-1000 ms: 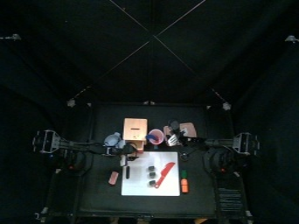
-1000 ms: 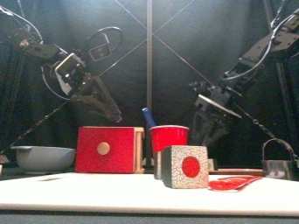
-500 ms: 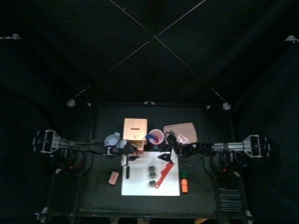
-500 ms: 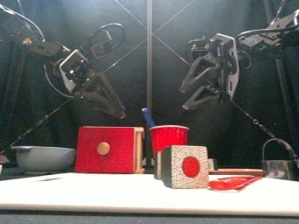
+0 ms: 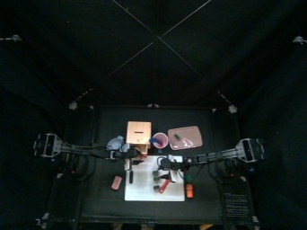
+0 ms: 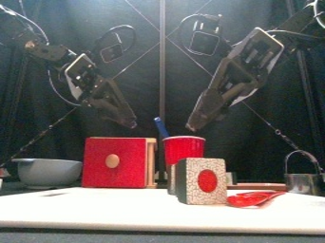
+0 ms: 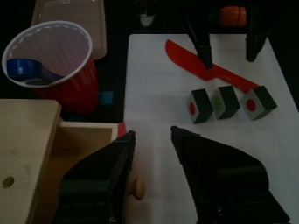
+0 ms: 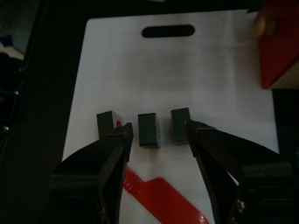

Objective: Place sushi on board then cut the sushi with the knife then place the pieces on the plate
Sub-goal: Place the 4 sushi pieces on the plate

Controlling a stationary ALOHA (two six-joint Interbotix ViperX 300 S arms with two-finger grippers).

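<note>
Dark green sushi roll (image 8: 146, 128), in three blocks side by side, lies on the white cutting board (image 8: 176, 79) about midway along it. In the front view the nearest block shows a speckled white face with a red centre. My right pincer (image 8: 156, 131) hangs above the board, directly over that row. Its jaws are spread wide, one to either side of the blocks, clear of them and gripping nothing. A red toy knife (image 7: 205, 68) lies flat on the board just beside the sushi, on the side toward the board's right edge.

My left pincer (image 7: 152, 133) hovers above the board's back left corner, jaws parted and empty.

Behind the board's back edge stands a red cup (image 7: 52, 57) with a blue toy knife (image 7: 24, 68) upright inside it. Beside the cup, also behind the board, is the pale wooden box (image 6: 118, 161) with its red drawer front facing the board. The pink tray (image 5: 184, 138) lies flat behind the board's back right corner, with no sushi on it. A blue-grey bowl (image 6: 48, 171) sits beyond the board's back left corner, past the box.

An orange toy (image 7: 233, 13) rests at the board's right edge, and a small pink toy (image 5: 117, 181) lies just off the board's left edge. A metal cutter (image 6: 301, 176) with a wire handle stands just off the board's right edge.
</note>
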